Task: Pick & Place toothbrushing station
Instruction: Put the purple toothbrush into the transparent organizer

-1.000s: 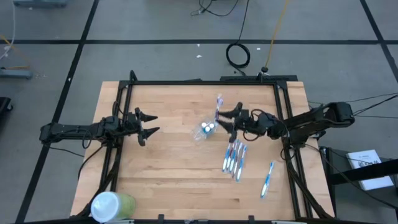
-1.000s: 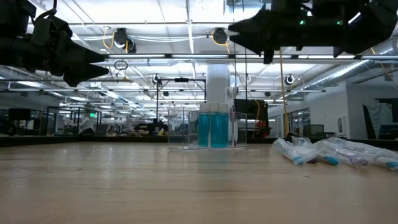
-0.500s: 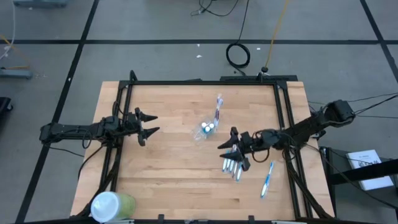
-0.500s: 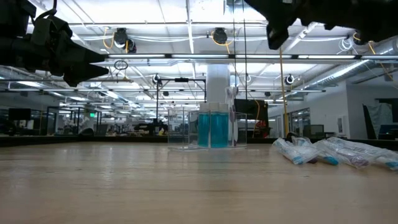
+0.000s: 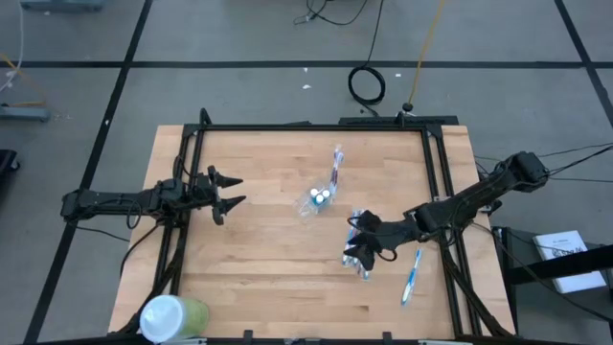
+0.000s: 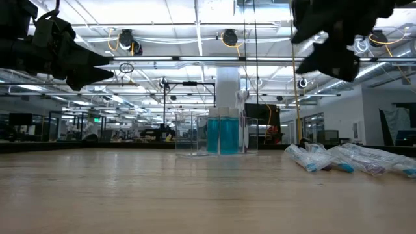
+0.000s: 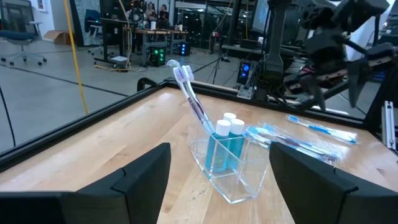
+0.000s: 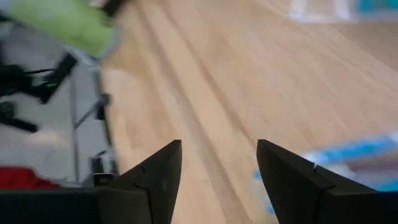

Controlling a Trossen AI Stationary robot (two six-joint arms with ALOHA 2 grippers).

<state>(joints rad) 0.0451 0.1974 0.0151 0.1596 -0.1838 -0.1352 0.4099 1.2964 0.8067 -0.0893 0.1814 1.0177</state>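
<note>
A bundle of slim blue-and-white toothbrushes (image 5: 360,251) lies directly beneath the right end effector (image 5: 367,242), fingers spread and empty above the wooden worktop (image 5: 259,268). The small clear plastic cup (image 5: 314,201) of teal tubes stands nearby. The left end effector (image 5: 228,195), also open, hovers well apart.

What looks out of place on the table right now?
The toothbrushes lie loose on the wood instead of in the clear cup, which holds just two brushes and the tubes. One stray toothbrush lies apart near the right edge. The right gripper is open over the pile.
</note>
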